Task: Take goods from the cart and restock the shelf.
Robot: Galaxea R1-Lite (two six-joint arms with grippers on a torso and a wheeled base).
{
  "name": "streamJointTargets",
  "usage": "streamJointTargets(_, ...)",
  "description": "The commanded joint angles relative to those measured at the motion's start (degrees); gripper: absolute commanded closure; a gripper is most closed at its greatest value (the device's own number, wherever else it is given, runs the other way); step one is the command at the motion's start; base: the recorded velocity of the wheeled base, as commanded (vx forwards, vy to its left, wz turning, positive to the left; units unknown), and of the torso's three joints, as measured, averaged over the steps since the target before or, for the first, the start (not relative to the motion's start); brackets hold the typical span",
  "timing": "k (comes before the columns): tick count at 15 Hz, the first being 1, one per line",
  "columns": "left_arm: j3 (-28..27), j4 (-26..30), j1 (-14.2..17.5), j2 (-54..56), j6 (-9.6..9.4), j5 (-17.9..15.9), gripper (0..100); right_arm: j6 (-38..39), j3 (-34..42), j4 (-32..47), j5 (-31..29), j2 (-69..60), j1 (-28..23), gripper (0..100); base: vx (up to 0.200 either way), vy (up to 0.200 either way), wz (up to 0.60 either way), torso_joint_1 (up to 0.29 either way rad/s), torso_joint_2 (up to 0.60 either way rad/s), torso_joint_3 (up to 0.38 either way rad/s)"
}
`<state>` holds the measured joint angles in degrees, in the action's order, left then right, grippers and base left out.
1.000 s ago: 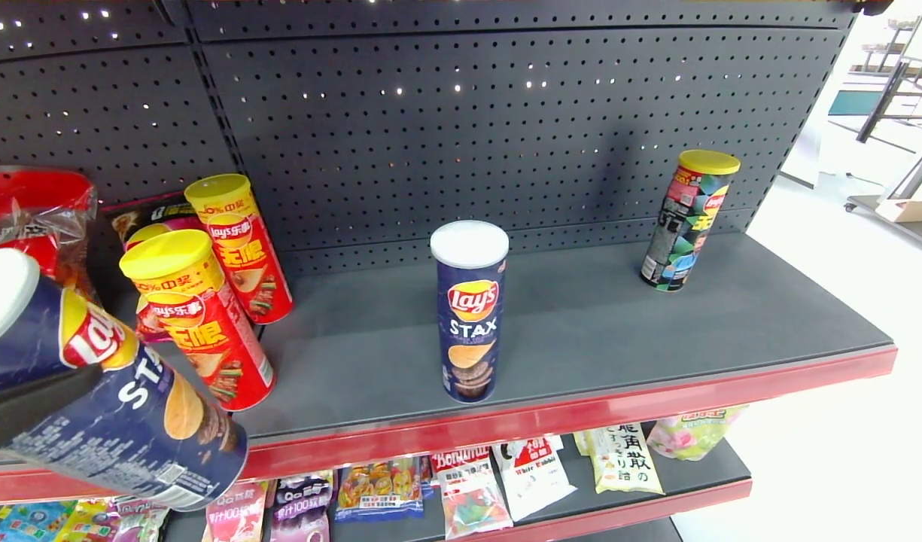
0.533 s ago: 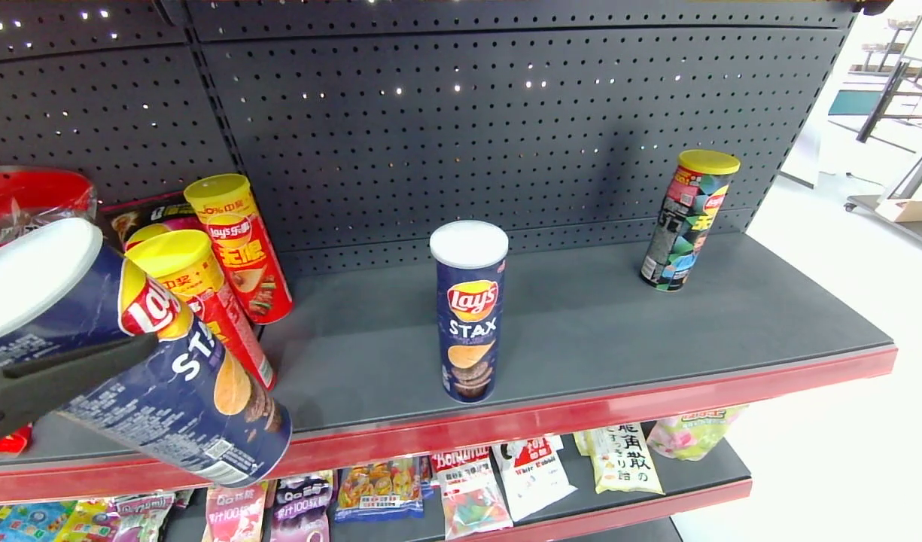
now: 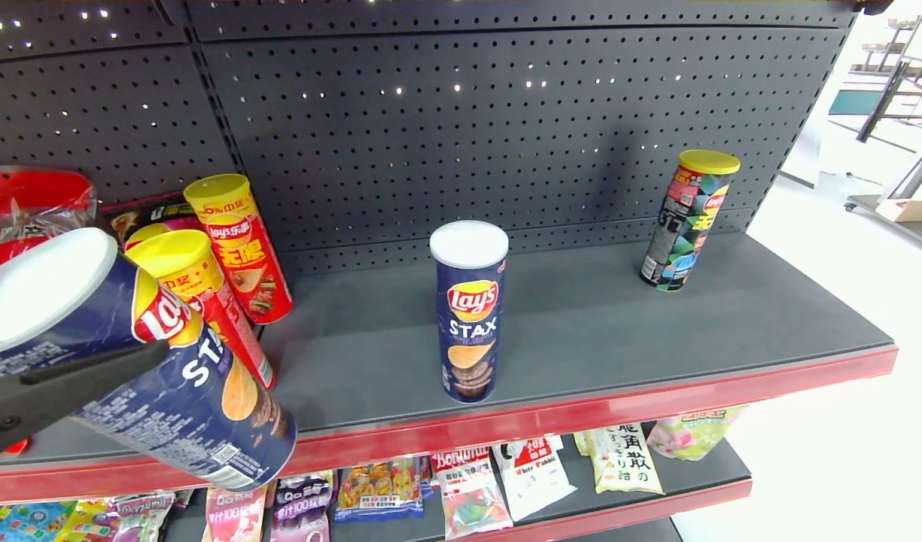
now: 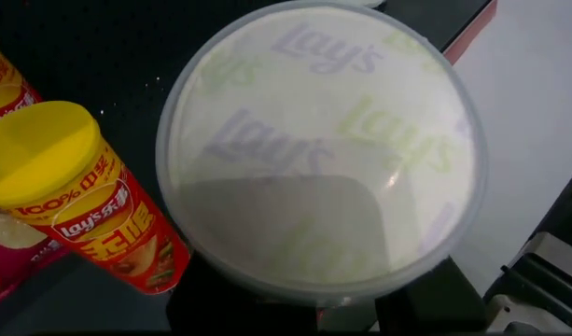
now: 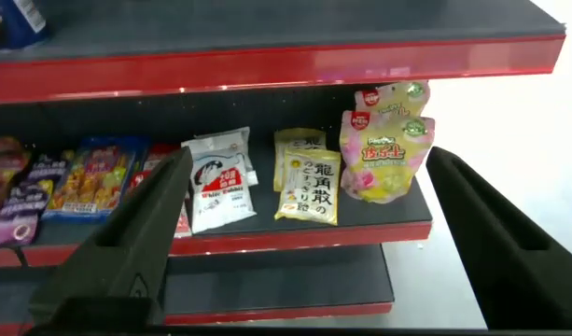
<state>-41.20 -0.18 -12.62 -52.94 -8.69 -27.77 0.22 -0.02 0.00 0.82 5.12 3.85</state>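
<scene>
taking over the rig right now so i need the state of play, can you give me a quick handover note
Left gripper: shut on a blue can, held tilted at the front left of the shelf, beside the red cans.
Right gripper: open, empty, low down, facing the lower shelf of snack bags.
On the shelf: a second blue can upright mid-shelf, two red cans at the left, a patterned can at the back right.
Done: the held can is at the shelf.
Left: stand it upright on bare shelf, probably between the red cans and the second blue can, release, then fetch more goods.
</scene>
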Motion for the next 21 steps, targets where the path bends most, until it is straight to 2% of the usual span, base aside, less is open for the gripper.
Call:
streamJointTargets(1, 0.2, 0.0, -0.1, 0.2, -0.01, 0.0, 100, 0.1, -0.1, 0.1, -0.1, 0.2, 0.0, 0, 0.000, 0.000, 0.00, 0.000, 0.00, 0.000)
streamJointTargets(3, -0.3, -0.1, -0.7, -0.1, -0.01, 0.0, 100, 0.0, -0.1, 0.1, 0.0, 0.2, 0.0, 0, 0.000, 0.000, 0.00, 0.000, 0.00, 0.000)
streamJointTargets(6, -0.3, -0.3, -3.5, -0.1, -0.10, 0.1, 100, 0.0, -0.1, 0.1, 0.0, 0.2, 0.0, 0, 0.000, 0.000, 0.00, 0.000, 0.00, 0.000)
streamJointTargets(8, -0.4, -0.3, -6.9, -1.2, -0.36, 0.3, 100, 0.0, -0.1, 0.1, 0.0, 0.2, 0.0, 0, 0.000, 0.000, 0.00, 0.000, 0.00, 0.000)
streamJointTargets(9, -0.8, -0.5, -7.1, -2.5, -0.80, 0.3, 100, 0.0, -0.1, 0.1, 0.0, 0.2, 0.0, 0, 0.000, 0.000, 0.00, 0.000, 0.00, 0.000)
streamJointTargets(10, -1.3, -1.6, -7.1, -4.3, -1.68, 0.6, 100, 0.0, -0.1, 0.1, 0.0, 0.2, 0.0, 0, 0.000, 0.000, 0.00, 0.000, 0.00, 0.000)
streamJointTargets(12, -1.7, -5.3, -7.1, -7.9, -2.12, 1.9, 100, 0.0, -0.1, 0.1, 0.0, 0.2, 0.0, 0, 0.000, 0.000, 0.00, 0.000, 0.00, 0.000)
streamJointTargets(17, -6.2, -15.2, -7.5, -22.4, -2.21, 7.4, 100, 0.0, -0.1, 0.1, 0.0, 0.2, 0.0, 0, 0.000, 0.000, 0.00, 0.000, 0.00, 0.000)
streamJointTargets(18, -8.2, -16.3, -9.4, -25.5, -2.03, 7.9, 100, 0.0, -0.1, 0.1, 0.0, 0.2, 0.0, 0, 0.000, 0.000, 0.00, 0.000, 0.00, 0.000)
streamJointTargets(21, -12.0, -17.8, -10.1, -32.0, -2.29, 7.9, 100, 0.0, -0.1, 0.1, 0.0, 0.2, 0.0, 0, 0.000, 0.000, 0.00, 0.000, 0.00, 0.000)
